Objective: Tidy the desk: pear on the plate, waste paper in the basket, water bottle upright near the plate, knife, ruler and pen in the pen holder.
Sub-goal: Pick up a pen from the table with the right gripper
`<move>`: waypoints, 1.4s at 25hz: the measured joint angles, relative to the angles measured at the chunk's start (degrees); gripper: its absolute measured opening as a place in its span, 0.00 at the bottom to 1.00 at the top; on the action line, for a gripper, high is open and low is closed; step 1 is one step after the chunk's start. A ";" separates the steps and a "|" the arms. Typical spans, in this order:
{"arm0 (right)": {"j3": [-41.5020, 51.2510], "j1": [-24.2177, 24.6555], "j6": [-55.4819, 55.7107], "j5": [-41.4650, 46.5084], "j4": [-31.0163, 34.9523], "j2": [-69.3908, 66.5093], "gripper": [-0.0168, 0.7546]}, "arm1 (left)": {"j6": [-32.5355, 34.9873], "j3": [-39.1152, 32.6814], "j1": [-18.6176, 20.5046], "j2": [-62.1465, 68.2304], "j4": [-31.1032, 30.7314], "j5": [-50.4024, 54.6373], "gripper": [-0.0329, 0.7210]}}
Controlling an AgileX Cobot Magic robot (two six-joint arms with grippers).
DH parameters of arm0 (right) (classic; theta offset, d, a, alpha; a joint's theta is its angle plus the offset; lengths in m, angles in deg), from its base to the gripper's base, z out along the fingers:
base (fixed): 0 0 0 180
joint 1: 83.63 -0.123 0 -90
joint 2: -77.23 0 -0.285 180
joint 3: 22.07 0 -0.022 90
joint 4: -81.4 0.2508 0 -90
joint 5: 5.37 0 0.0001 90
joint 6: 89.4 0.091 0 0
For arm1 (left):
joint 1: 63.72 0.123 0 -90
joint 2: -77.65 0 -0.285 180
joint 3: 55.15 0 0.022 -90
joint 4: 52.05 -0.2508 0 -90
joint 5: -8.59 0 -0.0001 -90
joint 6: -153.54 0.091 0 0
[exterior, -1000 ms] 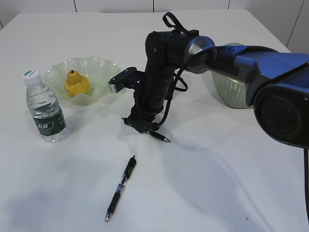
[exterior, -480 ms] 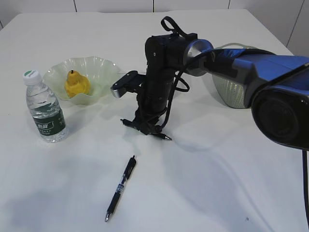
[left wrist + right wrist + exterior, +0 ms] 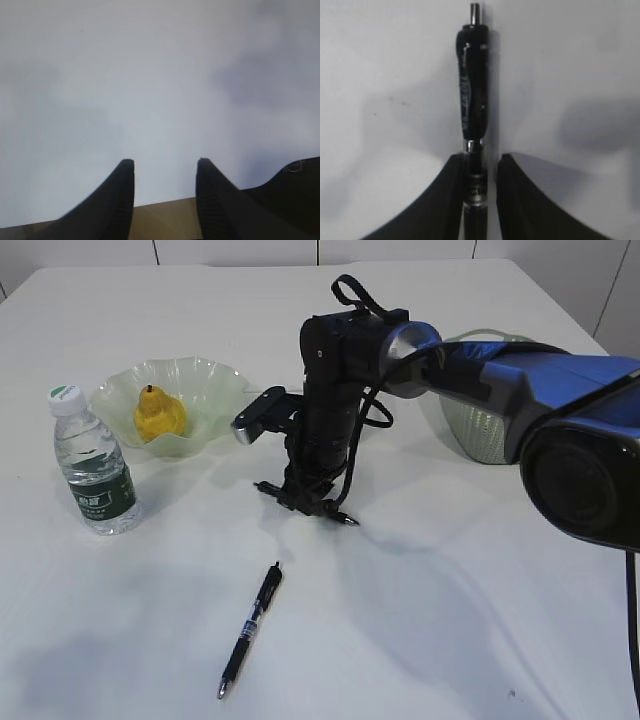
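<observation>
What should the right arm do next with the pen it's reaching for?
Probably finish closing, then lift. In the right wrist view the right gripper straddles a black pen lying on the desk, one finger touching the barrel and a thin gap left on the other side. A second pen lies nearer the camera; no pen holder is visible.

The basket (image 3: 478, 430) is mostly hidden behind the right arm (image 3: 520, 375), which runs off the frame's right edge. The right gripper (image 3: 481, 165) blocks the lower barrel of a pen (image 3: 472, 95) between its fingers; whether they press it is unclear. The left gripper's (image 3: 165, 167) finger bases are cut off at the bottom edge.
</observation>
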 joint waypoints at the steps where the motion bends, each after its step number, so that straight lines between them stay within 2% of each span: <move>1: 0.00 0.00 -0.03 0.00 -0.10 0.00 0.23 | 0.00 0.00 0.00 0.00 0.00 0.00 0.42; 5: -0.02 0.00 -0.25 -0.10 -0.21 0.00 0.17 | 0.00 0.00 0.00 0.00 0.00 0.00 0.42; 13: -1.56 0.00 -0.25 2.35 2.27 -0.46 0.16 | 0.00 0.00 0.00 0.00 0.04 0.00 0.42; 19: -7.07 0.00 1.44 3.40 6.79 -0.81 0.16 | 0.00 0.00 0.00 0.00 0.04 0.00 0.42; 24: -11.58 0.00 5.49 3.53 7.25 0.55 0.16 | 0.00 0.00 0.00 0.00 0.13 0.00 0.42; 31: -12.36 0.00 19.89 4.09 -0.10 6.17 0.16 | 0.00 0.00 0.00 0.00 1.80 0.00 0.42; 35: -12.36 0.00 23.43 4.61 -2.57 9.14 0.16 | 0.00 0.00 0.00 0.00 1.83 0.00 0.42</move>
